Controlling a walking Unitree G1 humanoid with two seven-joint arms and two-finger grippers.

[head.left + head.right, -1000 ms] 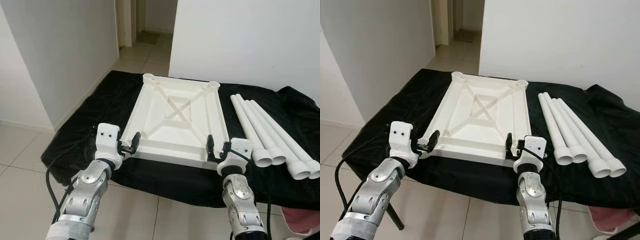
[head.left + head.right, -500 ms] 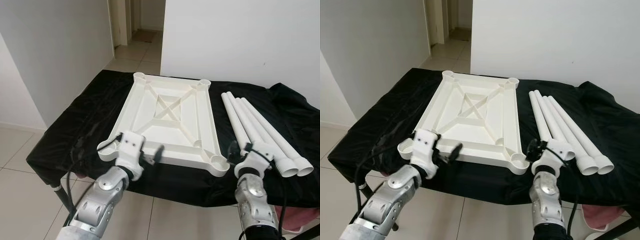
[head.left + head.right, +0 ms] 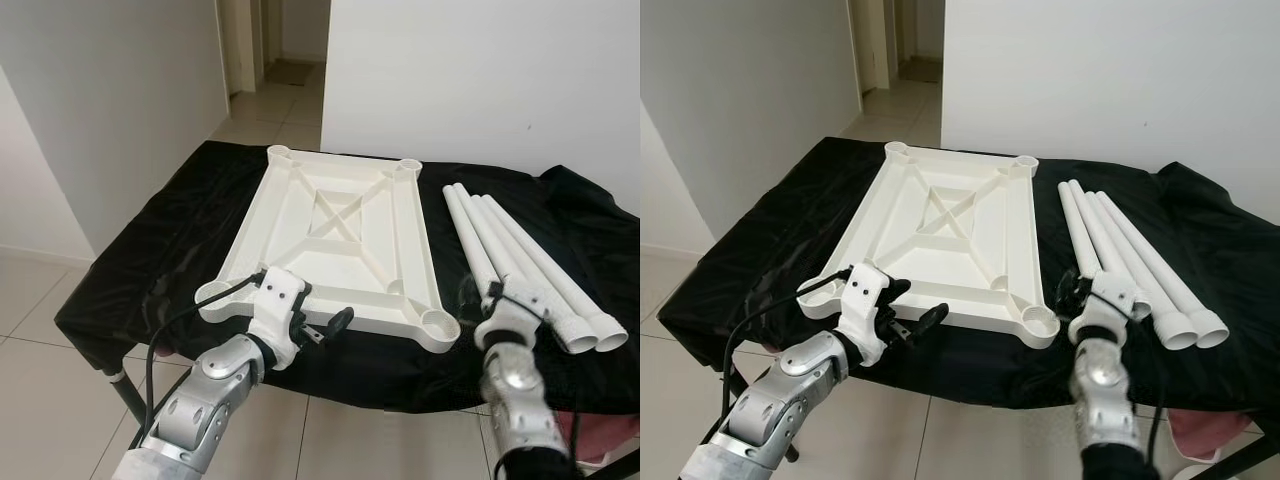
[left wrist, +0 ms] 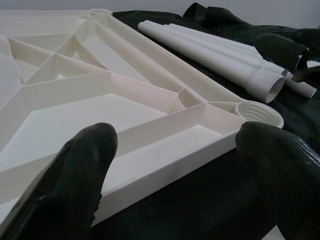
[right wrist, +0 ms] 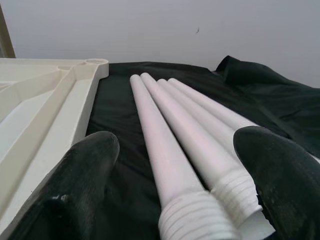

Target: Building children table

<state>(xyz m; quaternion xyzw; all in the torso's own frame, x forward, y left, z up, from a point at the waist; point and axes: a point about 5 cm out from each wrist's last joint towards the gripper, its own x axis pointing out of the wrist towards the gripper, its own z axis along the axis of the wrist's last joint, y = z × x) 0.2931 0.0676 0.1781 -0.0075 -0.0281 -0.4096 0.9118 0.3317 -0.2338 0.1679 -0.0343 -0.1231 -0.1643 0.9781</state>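
the white plastic tabletop lies upside down on the desk, running from near the front edge toward the back edge, a little left of the middle. its underside is a shallow rectangular tray shape — a raised rim, straight ribs that cross in an x at the centre, and a round threaded socket at each corner. the plastic looks smooth and matte, and the compartments between the ribs hold nothing.

just to the right of it, four white tubular legs lie side by side on the cloth, close together and parallel, reaching from the back toward the front right corner. their near ends are open, round and ringed with screw thread.

the desk is draped in a black, slightly crumpled cloth that hangs over the edges.

the left end effector hovers at the front edge just before the tabletop's near rim, its black fingers spread wide apart and holding nothing. the right end effector sits near the front right, beside the threaded ends of the legs, its fingers likewise wide apart and empty — blurred in the head views.

pale tiled floor and white walls surround the desk.
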